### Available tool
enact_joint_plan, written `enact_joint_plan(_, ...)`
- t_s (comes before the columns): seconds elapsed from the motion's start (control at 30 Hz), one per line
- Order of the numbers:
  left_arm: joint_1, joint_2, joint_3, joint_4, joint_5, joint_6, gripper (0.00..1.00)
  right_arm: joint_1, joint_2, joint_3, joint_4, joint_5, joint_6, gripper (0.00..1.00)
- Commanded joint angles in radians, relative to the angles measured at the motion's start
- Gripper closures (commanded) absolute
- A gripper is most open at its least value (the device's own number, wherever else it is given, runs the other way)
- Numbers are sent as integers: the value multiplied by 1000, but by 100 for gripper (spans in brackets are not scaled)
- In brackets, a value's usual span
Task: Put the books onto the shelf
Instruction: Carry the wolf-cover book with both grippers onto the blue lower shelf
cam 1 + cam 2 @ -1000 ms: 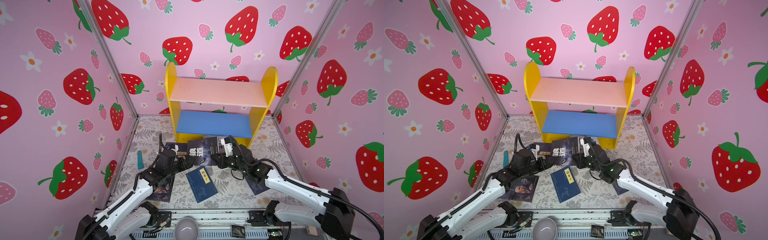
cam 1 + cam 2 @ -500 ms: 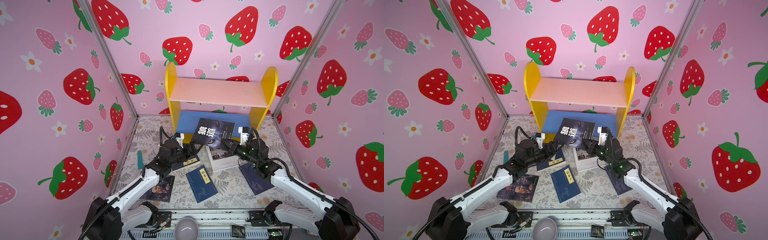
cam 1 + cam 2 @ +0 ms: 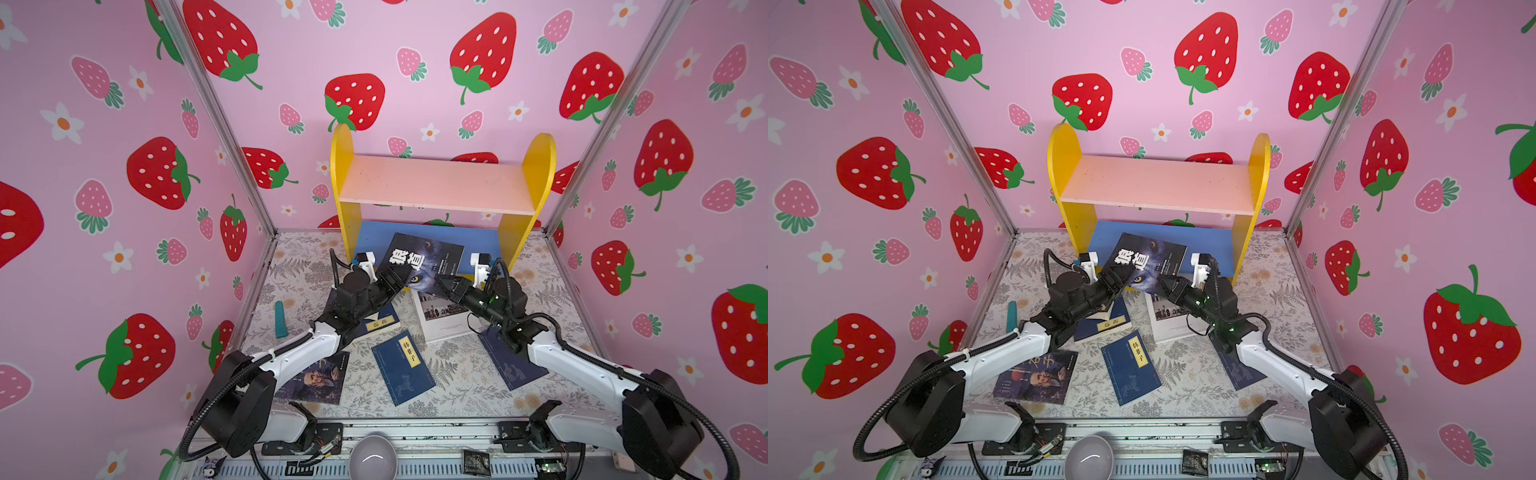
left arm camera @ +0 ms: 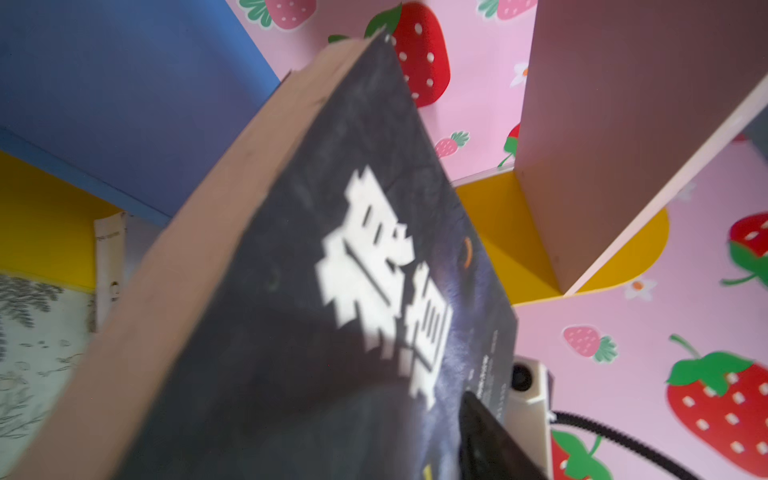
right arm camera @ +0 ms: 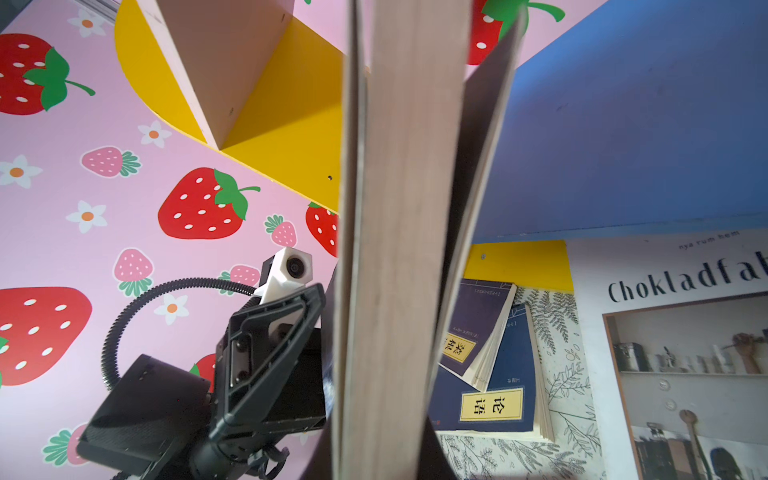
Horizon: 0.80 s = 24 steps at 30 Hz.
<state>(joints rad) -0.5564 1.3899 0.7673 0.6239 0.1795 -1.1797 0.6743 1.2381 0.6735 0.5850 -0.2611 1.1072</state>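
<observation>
**Wolf book tipped up at the mouth of the bottom tier**

So the black wolf-eye book (image 3: 426,259) is a fat paperback. It's got a dark cover, big white title characters, a yellow eye down by its near edge, and a tan page block. It's up off the floor and tilted. The far edge leans in over the blue lower board (image 3: 370,239) of the little yellow-sided shelf (image 3: 341,174), and the near edge hangs out in front.

The right gripper (image 3: 445,286) is clamped tight on the near right corner. The left gripper (image 3: 397,277) sits at the near left corner, with one finger (image 5: 266,355) alongside the cover. Honestly can't tell if it's squeezing or just resting there.

Room-wise, the book's far edge is below the pale pink upper board (image 3: 436,183) with a gap between them. Bare blue shows on both sides of the book, out to the yellow side panels.

Right underneath, the thick white "Chokladfabriken" book (image 3: 442,322) lies flat on the floral mat (image 3: 540,299). Two stacked navy books (image 3: 380,323) with yellow labels lie under the left arm.
</observation>
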Motion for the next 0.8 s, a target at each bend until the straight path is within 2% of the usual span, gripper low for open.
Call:
enact_joint_plan(0.0, -2, 44, 57, 135, -79, -39, 51, 3, 21, 57, 128, 59, 22, 95)
enact_joint_plan(0.13, 1, 95, 88, 164, -115, -66, 70, 1, 87, 117, 141, 120, -12, 93)
enact_joint_plan(0.23, 12, 131, 129, 159, -149, -56, 86, 0, 164, 201, 129, 146, -37, 85)
enact_joint_plan(0.3, 29, 156, 158, 151, -172, -44, 99, -2, 217, 253, 115, 167, -44, 75)
enact_joint_plan(0.4, 60, 196, 194, 169, -190, -40, 100, -7, 278, 311, 93, 202, -73, 57)
enact_joint_plan(0.5, 93, 239, 225, 180, -199, -50, 100, -8, 315, 382, -1, 264, -140, 42)
enact_joint_plan(0.57, 110, 267, 233, 205, -216, -54, 100, -10, 343, 429, -72, 288, -169, 36)
enact_joint_plan(0.77, 152, 321, 259, 223, -272, -35, 100, -30, 412, 494, -167, 318, -213, 31)
